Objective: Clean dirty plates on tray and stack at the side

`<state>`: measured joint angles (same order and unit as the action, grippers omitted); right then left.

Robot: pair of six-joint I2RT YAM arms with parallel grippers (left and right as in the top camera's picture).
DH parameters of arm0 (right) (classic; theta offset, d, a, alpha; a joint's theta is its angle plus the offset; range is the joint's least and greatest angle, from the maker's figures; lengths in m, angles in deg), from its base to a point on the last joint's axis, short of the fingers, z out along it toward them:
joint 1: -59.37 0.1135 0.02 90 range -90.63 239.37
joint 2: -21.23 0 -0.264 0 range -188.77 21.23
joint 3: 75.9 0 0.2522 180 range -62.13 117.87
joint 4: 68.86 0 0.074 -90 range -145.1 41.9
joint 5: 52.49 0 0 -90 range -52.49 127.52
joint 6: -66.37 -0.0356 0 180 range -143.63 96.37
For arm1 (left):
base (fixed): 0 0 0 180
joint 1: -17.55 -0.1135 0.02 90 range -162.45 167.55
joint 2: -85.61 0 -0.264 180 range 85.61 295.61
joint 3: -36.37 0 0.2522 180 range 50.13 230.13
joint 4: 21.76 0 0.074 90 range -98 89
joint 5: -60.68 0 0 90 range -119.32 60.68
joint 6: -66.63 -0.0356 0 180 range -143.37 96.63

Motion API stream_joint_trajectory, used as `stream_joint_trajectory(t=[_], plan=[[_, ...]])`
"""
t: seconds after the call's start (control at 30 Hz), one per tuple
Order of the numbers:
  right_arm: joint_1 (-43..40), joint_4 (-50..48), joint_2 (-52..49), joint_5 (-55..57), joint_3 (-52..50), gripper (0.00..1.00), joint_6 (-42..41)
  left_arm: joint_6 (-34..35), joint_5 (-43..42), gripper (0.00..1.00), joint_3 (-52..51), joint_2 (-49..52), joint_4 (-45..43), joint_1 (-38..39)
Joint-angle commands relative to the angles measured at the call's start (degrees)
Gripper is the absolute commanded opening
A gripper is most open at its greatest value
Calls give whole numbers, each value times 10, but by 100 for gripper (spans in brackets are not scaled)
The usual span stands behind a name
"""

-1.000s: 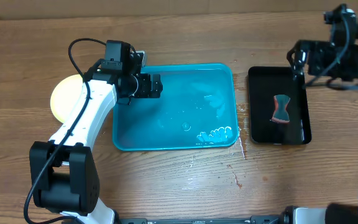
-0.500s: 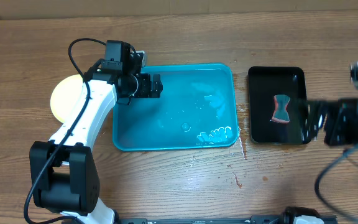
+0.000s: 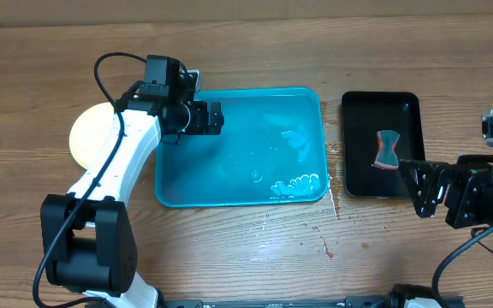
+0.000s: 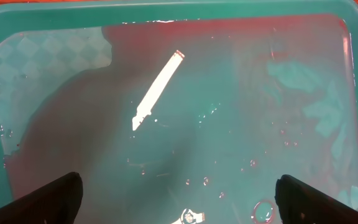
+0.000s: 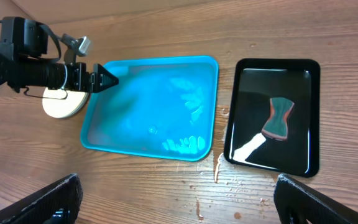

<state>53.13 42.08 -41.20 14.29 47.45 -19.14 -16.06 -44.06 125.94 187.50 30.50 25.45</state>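
The turquoise tray [image 3: 311, 98] lies mid-table and holds soapy, reddish-tinged water [image 4: 185, 112] with foam [image 3: 298, 184]. Cream plates [image 3: 88, 137] sit stacked on the table left of it, partly under the left arm; the same plates [image 5: 59, 106] show in the right wrist view. My left gripper [image 3: 219, 118] hovers open over the tray's far left corner, its fingers [image 4: 48, 199] empty above the water. Out at the near right, beyond the black tray, my right gripper [image 3: 411, 186] is open and empty, with its fingers [image 5: 42, 202] high above wet wood.
A narrow black tray [image 3: 409, 103] right of the turquoise one holds a green and red sponge [image 3: 387, 150]. Water drops and red spots [image 3: 325, 244] mark the wood in front of the trays. The left arm [image 3: 114, 167] stretches over the table's left side.
The right arm has swung from the far right corner down to the near right side, beside the black tray. The left arm and tray have not moved.
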Motion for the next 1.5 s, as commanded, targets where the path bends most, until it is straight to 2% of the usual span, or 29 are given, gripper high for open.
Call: stream_joint_trajectory(t=[0.0,0.17,0.33,0.67,0.9,1.03,1.13,1.2,1.3,1.47], plan=[[2,-2,1,8,7,100,1,0,3,100,2,-14,-2,1],[2,-49,7,49,-4,100,1,0,3,100,2,-14,-2,1],[2,-209,50,58,-90,100,1,0,3,100,2,-14,-2,1],[42,-589,231,67,-470,100,1,0,3,100,2,-14,-2,1],[70,-812,340,67,-727,100,0,0,3,100,2,-14,-2,1],[83,-919,397,67,-840,100,0,0,3,100,2,-14,-2,1],[93,-974,442,80,-905,100,-7,0,3,100,2,-14,-2,0],[103,-994,472,118,-939,100,-40,0,3,100,2,-14,-2,0],[116,-1000,508,167,-973,100,-73,0,3,100,2,-14,-2,1],[123,-1000,553,176,-1017,100,-73,0,3,100,2,-14,-2,1]])
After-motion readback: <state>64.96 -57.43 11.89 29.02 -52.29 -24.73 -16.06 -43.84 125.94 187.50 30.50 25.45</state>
